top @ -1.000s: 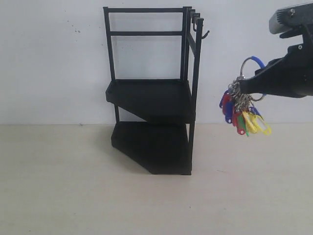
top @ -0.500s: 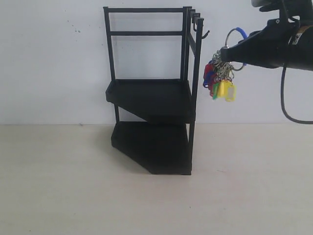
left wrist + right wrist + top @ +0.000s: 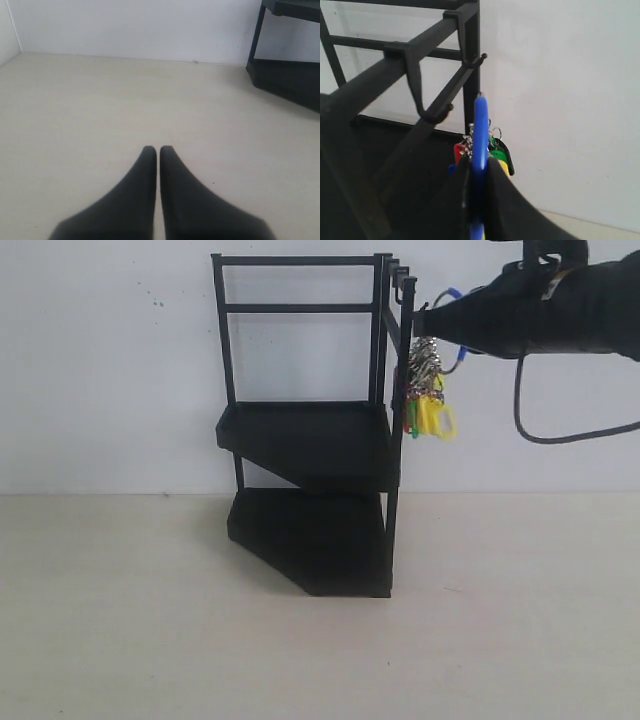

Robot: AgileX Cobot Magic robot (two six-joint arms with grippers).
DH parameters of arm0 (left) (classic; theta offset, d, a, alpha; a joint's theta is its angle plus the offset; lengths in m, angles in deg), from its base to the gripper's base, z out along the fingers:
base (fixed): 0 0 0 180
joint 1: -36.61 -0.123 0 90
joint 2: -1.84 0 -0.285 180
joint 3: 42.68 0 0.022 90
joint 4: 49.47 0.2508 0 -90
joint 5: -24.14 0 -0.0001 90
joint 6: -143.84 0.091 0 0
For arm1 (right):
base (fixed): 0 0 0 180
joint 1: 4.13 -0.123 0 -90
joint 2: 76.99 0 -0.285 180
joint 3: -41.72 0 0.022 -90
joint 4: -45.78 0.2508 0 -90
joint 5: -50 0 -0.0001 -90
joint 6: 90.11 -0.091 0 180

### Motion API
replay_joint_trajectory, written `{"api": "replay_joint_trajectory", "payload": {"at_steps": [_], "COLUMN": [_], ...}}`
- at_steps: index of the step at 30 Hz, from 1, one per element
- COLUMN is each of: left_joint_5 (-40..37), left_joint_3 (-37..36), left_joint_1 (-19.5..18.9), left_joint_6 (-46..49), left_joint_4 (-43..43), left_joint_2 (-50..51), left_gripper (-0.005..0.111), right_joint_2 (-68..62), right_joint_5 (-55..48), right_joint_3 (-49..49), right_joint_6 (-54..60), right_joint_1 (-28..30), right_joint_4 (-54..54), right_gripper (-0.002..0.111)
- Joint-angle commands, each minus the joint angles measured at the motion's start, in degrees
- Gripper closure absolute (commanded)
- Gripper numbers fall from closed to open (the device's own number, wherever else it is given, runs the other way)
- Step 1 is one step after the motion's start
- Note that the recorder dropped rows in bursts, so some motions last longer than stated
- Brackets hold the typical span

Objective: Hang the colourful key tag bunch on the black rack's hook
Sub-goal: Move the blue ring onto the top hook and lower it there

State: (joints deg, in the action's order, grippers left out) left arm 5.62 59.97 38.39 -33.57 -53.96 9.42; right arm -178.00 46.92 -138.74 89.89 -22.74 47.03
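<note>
Your right gripper [image 3: 422,324] is up high, right beside the top corner of the black rack [image 3: 300,435]. Its two fingers are squeezed tight on the blue loop [image 3: 480,125] of the bunch of key tags [image 3: 428,408]. The loop stands up between the fingers. The tags hang down under the gripper tip, close to the rack's corner post. You can see yellow, green and red tags there. You cannot tell if the tags touch the post.

In the right wrist view, the hook [image 3: 422,111] sticks out from the rack's top side rail. The blue loop is just beside the hook's turned-up tip. The loop is not over the hook.

Your left gripper [image 3: 157,150] is low over the table [image 3: 75,100], well apart from the rack. Its fingers are pressed together and it holds nothing. The rack stands on the table in front of a white wall [image 3: 120,390].
</note>
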Motion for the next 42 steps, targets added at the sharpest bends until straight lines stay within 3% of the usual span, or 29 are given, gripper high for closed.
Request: {"api": "replay_joint_trajectory", "payload": {"at_steps": [1,42], "left_joint_5": [0.68,0.68], "left_joint_3": [0.14,0.14], "left_joint_1": [-0.19,-0.19], "left_joint_6": [0.02,0.02], "left_joint_4": [-0.4,-0.4], "left_joint_2": [0.2,0.2], "left_gripper": [0.102,0.102], "right_joint_2": [-1.65,-2.28], "right_joint_5": [-0.65,-11.81], "right_joint_3": [-3.78,-8.31], "right_joint_6": [0.0,4.63], "right_joint_1": [-1.42,-2.71], "right_joint_4": [-0.7,-3.94], "right_gripper": [0.109,0.109]}}
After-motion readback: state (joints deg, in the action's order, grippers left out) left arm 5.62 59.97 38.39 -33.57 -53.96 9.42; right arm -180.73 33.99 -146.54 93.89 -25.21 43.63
